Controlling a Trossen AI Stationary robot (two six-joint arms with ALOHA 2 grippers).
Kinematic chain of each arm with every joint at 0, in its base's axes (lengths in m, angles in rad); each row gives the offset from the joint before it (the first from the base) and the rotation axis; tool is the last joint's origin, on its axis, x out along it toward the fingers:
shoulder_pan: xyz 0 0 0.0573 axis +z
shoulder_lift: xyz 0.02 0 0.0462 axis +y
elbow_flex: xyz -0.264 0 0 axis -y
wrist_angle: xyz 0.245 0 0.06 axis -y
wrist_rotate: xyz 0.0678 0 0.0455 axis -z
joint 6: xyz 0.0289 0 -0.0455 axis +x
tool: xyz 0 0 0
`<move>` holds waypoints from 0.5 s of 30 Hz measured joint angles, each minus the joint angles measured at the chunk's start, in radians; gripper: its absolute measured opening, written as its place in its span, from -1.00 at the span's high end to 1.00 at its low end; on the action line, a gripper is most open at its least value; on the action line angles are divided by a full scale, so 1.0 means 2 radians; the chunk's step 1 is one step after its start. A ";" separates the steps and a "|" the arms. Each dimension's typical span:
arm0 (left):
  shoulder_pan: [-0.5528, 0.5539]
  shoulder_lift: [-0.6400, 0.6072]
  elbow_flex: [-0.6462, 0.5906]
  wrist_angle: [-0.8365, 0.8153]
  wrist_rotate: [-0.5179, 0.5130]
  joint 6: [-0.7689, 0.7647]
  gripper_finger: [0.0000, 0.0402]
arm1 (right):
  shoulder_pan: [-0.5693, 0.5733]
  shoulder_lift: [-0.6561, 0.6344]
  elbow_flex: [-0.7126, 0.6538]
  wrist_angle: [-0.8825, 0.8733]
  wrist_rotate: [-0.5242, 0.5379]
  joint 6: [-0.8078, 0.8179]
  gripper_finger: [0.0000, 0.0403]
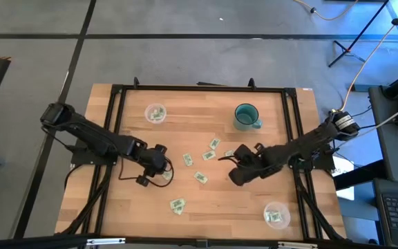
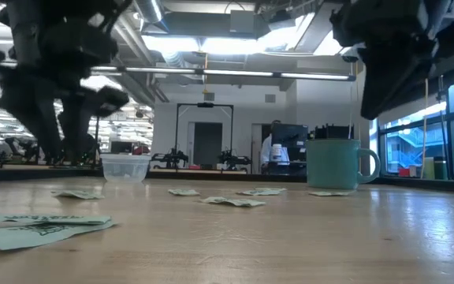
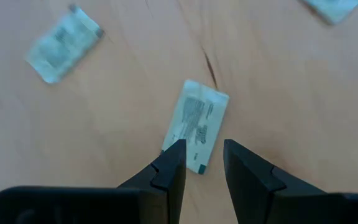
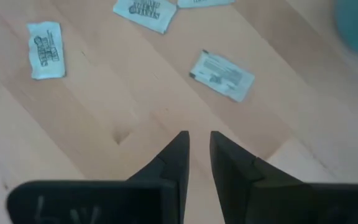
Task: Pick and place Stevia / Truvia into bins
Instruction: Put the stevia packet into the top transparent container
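Here, left tool (image 3: 202, 163) slightly open, sachet (image 3: 197, 123) just beyond fingertips, ungripped.

Left arm: reaching in from the tabletop's left edge, elbow bent.
Left gripper (image 1: 166, 169): hovering left of centre, fingers (image 3: 169, 171) slightly parted.
Right arm: extending from the right edge.
Right gripper (image 1: 241, 162): pointing inward near centre, fingers (image 4: 174, 155) narrowly parted.

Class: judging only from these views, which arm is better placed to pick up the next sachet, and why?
Probably the left. The left gripper hangs open directly over a sachet, fingers straddling its end. The right gripper is also open, but over bare wood, its nearest sachet lying farther ahead.
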 joint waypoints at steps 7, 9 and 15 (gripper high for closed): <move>0.001 0.052 0.000 0.008 -0.002 0.000 0.49 | -0.009 0.000 0.000 0.006 0.000 -0.021 0.66; 0.001 0.064 0.000 0.010 -0.003 0.000 0.49 | -0.009 0.000 0.000 0.007 0.000 -0.021 0.66; 0.001 0.085 0.002 0.022 -0.013 0.001 0.49 | -0.009 0.000 0.000 0.010 0.000 -0.021 0.66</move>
